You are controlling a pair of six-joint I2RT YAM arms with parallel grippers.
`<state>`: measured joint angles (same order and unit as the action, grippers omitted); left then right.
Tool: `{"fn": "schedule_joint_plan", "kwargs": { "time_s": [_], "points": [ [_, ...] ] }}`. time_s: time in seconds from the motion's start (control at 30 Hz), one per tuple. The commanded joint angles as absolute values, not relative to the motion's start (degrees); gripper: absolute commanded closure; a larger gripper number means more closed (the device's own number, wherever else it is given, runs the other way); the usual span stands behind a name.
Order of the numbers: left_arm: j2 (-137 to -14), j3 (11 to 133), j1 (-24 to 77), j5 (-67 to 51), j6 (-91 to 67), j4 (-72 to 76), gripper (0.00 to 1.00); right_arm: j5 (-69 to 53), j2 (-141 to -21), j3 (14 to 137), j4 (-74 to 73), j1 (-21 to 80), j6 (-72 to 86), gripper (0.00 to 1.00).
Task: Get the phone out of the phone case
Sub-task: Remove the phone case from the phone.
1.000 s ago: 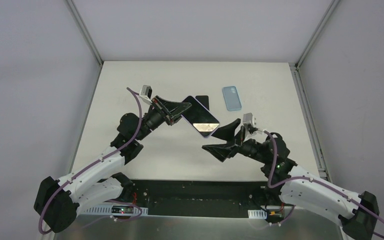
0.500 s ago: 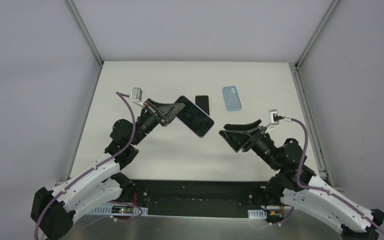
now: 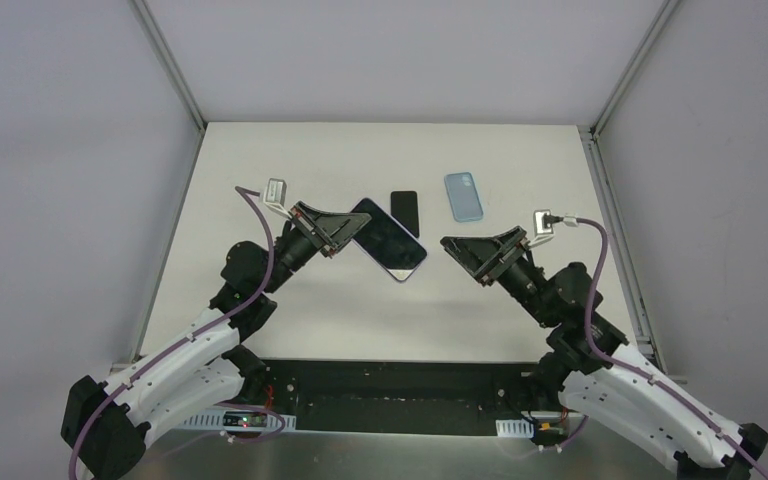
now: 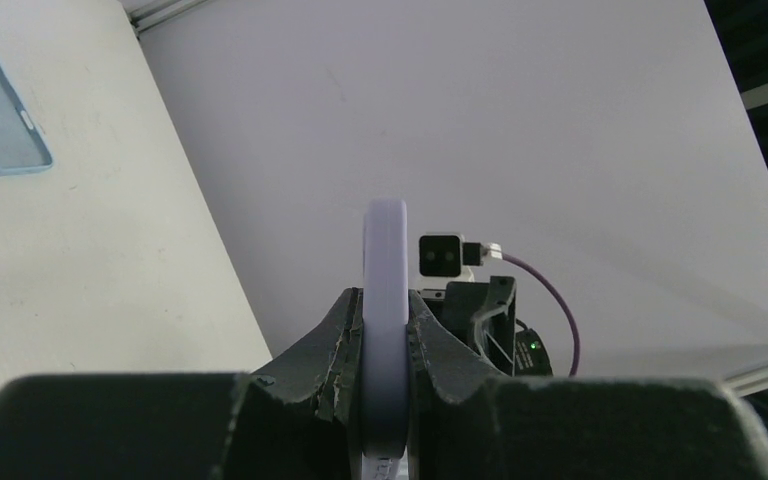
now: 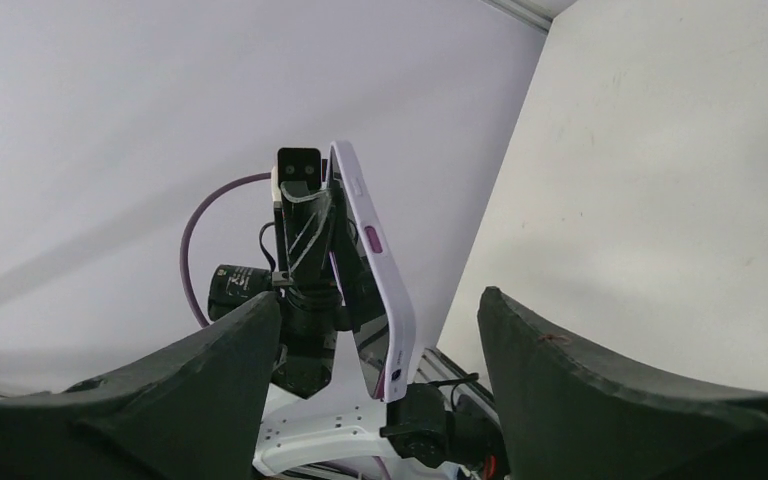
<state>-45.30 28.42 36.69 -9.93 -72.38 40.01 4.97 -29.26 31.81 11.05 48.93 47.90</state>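
Under both pairs of jaws spreads the white bench [image 3: 260,180]. The left arm [image 3: 185,350] reaches in from the near left and the right arm [image 3: 650,395] from the near right, so their jaws face each other across a gap.

The left jaws are clamped on one end of the phone [image 3: 388,238], a finger on each flat face. They hold it off the bench with its dark screen up and its free end pointing toward the right jaws. Its lilac case [image 4: 384,260] is on it, wrapped round the edge.

The right jaws stand wide apart with nothing between them, near the phone's free end but not touching it. Beyond the right jaws a blue case [image 3: 463,195] lies flat on the bench. A small black slab [image 3: 405,211] lies on the bench just beyond the held phone, well apart from the right jaws.
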Motion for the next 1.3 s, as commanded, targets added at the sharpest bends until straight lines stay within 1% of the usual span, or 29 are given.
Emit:
{"fn": "schedule_joint_plan", "kwargs": {
  "time_s": [0.0, 0.1, 0.2, 0.4, 0.57, 0.97, 1.1, 1.27],
  "points": [
    [-44.21, 31.38, 36.56, -12.54, -71.81, 46.52, 1.00, -1.43, -30.31, 29.14, 20.22, 46.33, 56.66, 0.30],
    [-43.60, 30.91, 36.56, -11.19, -71.72, 46.71, 1.00, -5.12, -32.82, 27.02, 28.28, 45.38, 60.68, 0.40],
    [-43.46, 30.68, 36.56, -10.26, -72.08, 46.97, 1.00, -8.81, -36.42, 26.79, 34.36, 45.08, 63.83, 0.42],
    [-43.70, 30.68, 36.56, -9.75, -72.86, 47.53, 1.00, -10.13, -41.16, 25.57, 40.76, 45.02, 67.92, 0.49],
    [-43.20, 30.20, 36.56, -8.91, -72.77, 47.80, 1.00, -10.29, -42.08, 25.17, 42.17, 44.88, 69.17, 0.57],
    [-42.71, 30.06, 36.56, -8.09, -72.80, 48.05, 1.00, -10.60, -42.91, 25.18, 44.54, 44.61, 70.70, 0.70],
    [-43.24, 30.71, 36.56, -8.13, -73.88, 48.31, 1.00, -11.91, -44.41, 25.55, 48.27, 44.25, 72.09, 0.75],
    [-43.84, 31.83, 36.56, -8.44, -75.05, 48.95, 1.00, -13.90, -47.02, 25.87, 57.35, 43.07, 75.37, 0.83]
  ]
}}
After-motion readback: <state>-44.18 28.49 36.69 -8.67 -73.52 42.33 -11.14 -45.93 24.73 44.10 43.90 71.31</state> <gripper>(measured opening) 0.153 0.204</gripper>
